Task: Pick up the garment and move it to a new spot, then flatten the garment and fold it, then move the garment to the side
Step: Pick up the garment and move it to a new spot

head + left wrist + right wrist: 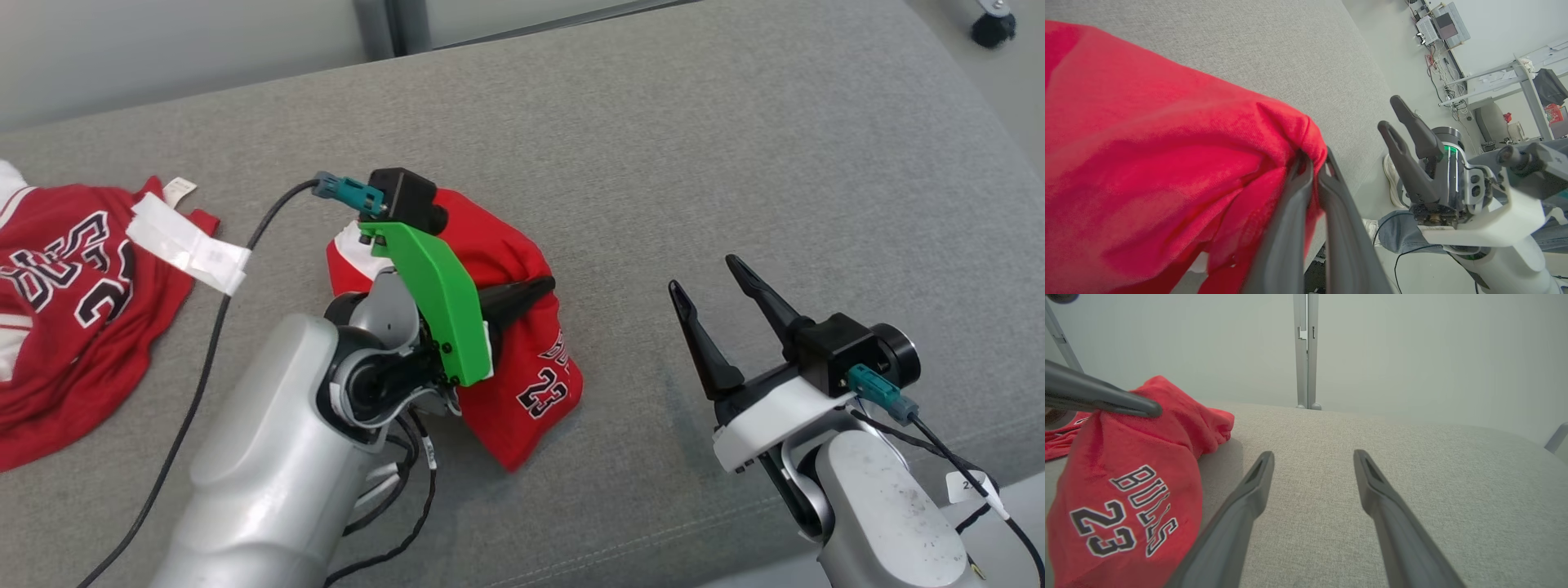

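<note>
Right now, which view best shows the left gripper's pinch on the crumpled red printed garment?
Left wrist view: left gripper shut on a bunched fold of red garment. In the head view a green bracket partly covers it; the right wrist view glimpses it sideways.

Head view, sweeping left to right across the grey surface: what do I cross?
Red jersey → white label → red garment bunched in the shut left hand → open, empty right hand.
</note>
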